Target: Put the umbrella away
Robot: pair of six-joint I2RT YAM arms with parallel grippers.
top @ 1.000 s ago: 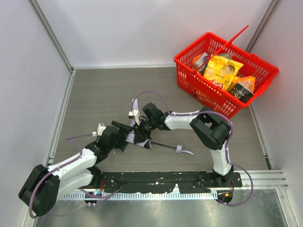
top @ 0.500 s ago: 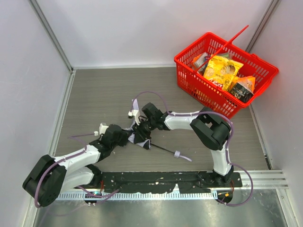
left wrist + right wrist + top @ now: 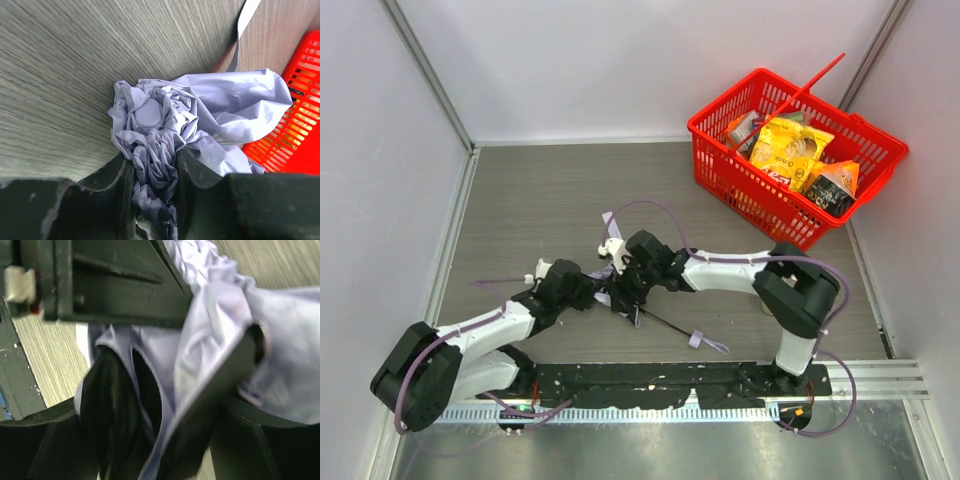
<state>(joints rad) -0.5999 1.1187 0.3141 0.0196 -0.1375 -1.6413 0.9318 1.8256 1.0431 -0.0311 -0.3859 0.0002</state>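
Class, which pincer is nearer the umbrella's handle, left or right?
Right. The right pincer is up-left of the handle, along the shaft; the left pincer, shut on fabric, lies farther left.

no text can be read, the print on the yellow packet (image 3: 788,150) in the red basket (image 3: 740,186) at upper right being too small.

The compact folding umbrella (image 3: 604,297) of pale lavender-white fabric lies on the grey wood-grain table (image 3: 520,200), near the front edge and about in the middle. Its canopy (image 3: 165,125) is collapsed into a crumpled, wrinkled bundle. The thin black shaft (image 3: 665,323) lies flat and points to the right, ending in a small pale handle (image 3: 696,338) with a loop strap.
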